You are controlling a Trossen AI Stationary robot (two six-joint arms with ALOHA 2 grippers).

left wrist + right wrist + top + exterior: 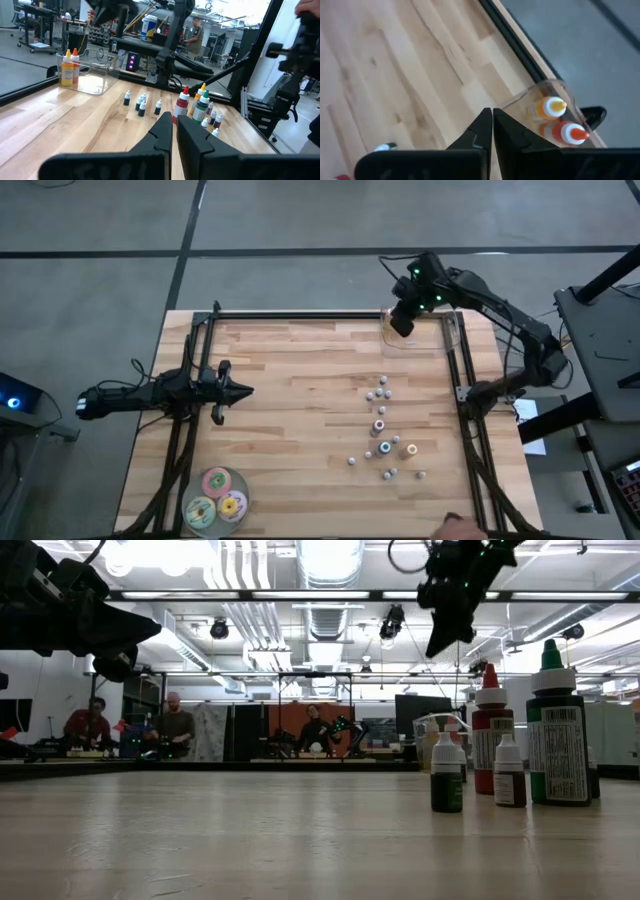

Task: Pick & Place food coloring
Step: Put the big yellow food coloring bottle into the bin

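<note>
Several tiny food coloring bottles (383, 425) stand scattered on the right half of the wooden table, also in the left wrist view (195, 105) and the low view (500, 755). Two more bottles, orange (551, 107) and red (567, 132), stand inside a clear container (412, 338) at the far right corner. My right gripper (402, 326) hovers high over the table beside that container, shut and empty (492, 116). My left gripper (243, 391) waits above the table's left half, shut and empty (174, 125), pointing at the bottles.
Three flat round discs, pink, green and yellow (217, 498), lie at the near left corner. Black frame rails (460, 370) run along the table's edges. A person's hand (458, 525) shows at the near edge. Bare wood lies between the left gripper and the bottles.
</note>
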